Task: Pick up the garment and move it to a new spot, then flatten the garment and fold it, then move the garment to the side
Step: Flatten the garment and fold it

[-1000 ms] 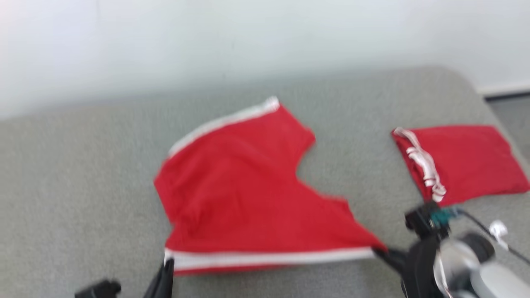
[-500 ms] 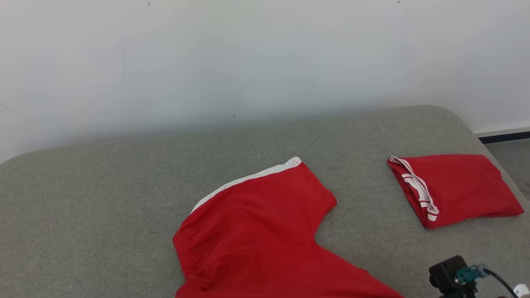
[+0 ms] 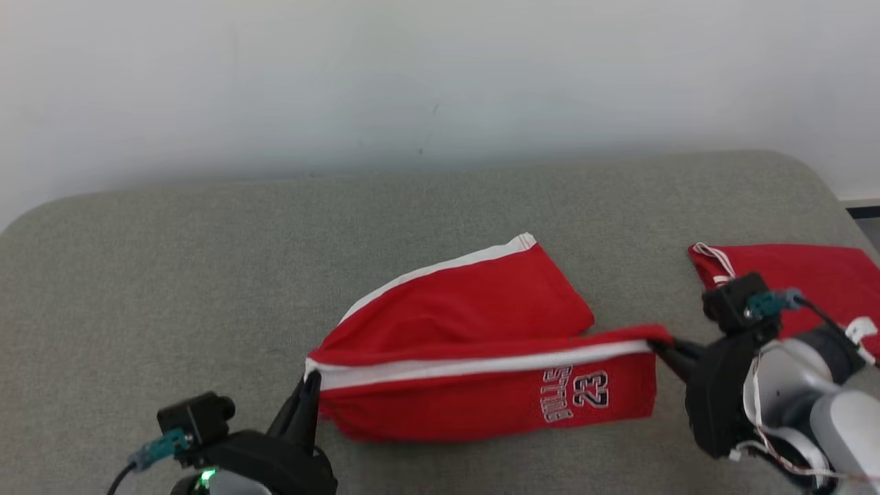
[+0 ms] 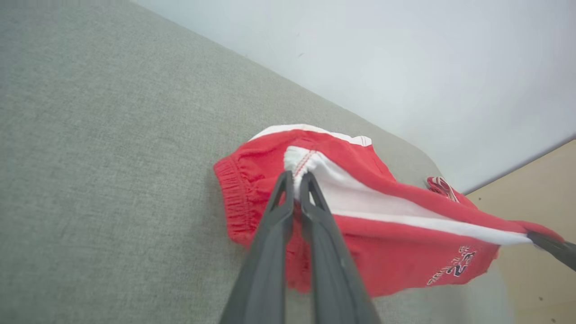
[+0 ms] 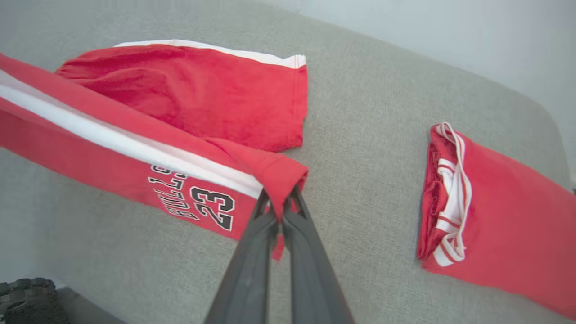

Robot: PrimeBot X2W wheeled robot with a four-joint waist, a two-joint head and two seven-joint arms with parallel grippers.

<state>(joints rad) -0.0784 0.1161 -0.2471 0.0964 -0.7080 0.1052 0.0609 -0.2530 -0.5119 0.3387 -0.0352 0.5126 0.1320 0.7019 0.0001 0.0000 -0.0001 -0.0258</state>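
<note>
Left hand [image 3: 311,382], right hand [image 3: 654,346] at opposite ends of red garment [image 3: 467,320].

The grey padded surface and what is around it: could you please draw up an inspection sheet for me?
Surface: grey padded surface, fabric-covered, no stains seen.
Job's things: red shorts, one leg lying flat, the other lifted by its white-striped side, with the "23" print hanging toward the robot.
Clutter: folded red garment at the right, apart from the shorts.
Grippers: left gripper shut on the waistband end of the stripe; right gripper shut on the hem end.
Cables: dark cable by the right wrist camera; left wrist cable at the bottom edge.
Surroundings: pale wall behind; tan floor beyond the surface's end.
</note>
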